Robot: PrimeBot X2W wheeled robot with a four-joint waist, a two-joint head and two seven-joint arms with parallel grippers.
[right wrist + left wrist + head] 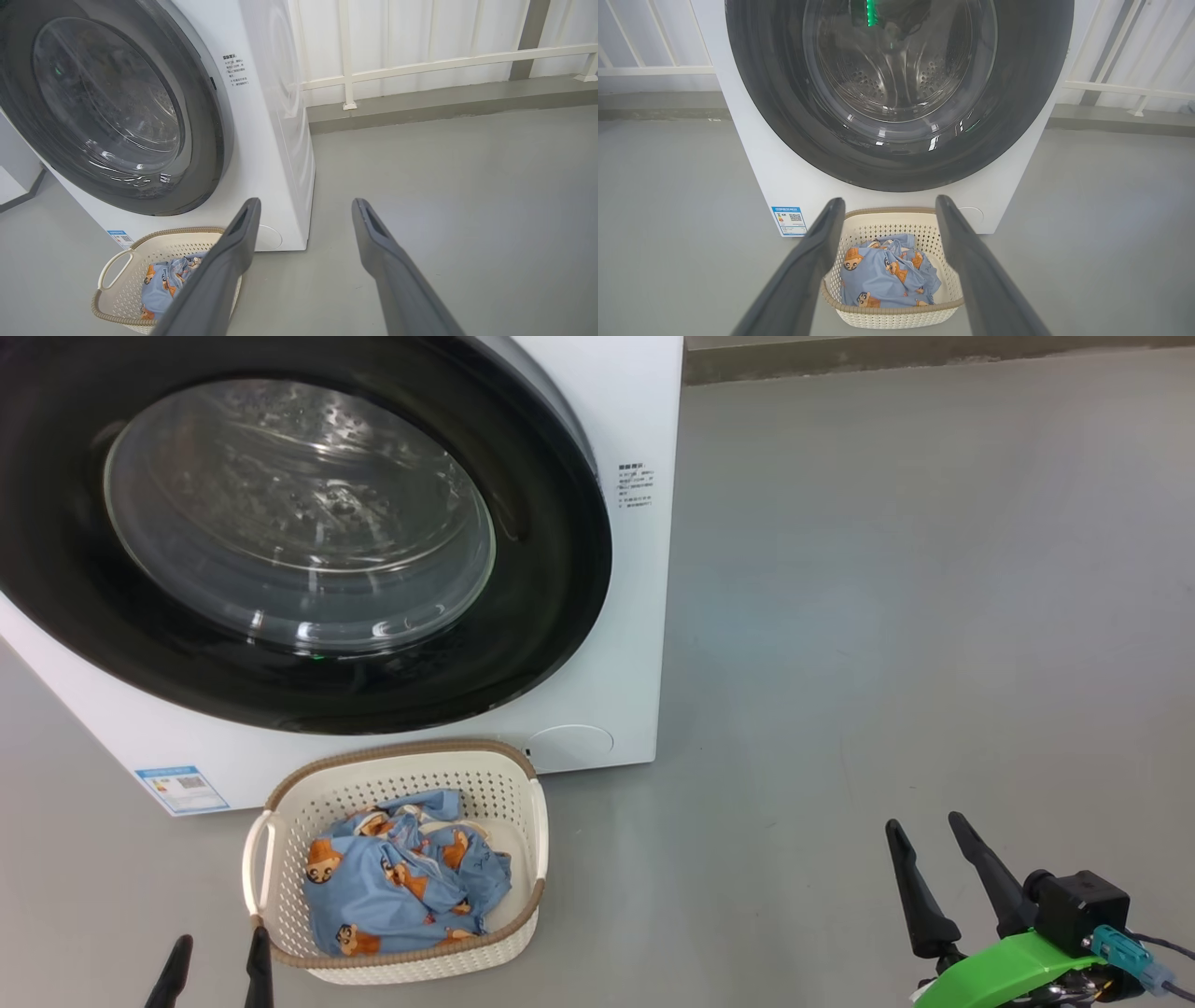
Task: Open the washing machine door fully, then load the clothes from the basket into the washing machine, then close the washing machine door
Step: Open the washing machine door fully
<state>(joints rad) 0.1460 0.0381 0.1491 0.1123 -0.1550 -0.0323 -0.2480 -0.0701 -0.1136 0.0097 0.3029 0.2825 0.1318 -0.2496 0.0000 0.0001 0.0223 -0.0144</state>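
Cream plastic, one basket (pixel 373 784) is sitting at the lower left of the head view, just in front of the one washing machine (pixel 625 644). It is carrying a crumpled blue heap of clothes (pixel 401 887); separate garments cannot be counted. The washing machine door (pixel 551 569) is lying shut at the upper left. Two tools are hovering: the left tool (pixel 219 941) beside the basket, the right tool (pixel 924 823) at the lower right, both spread apart and empty.

Dark tapered pincer fingers (pixel 917 891), green wrist bracket (pixel 1013 969), teal cable plug (pixel 1120 947)
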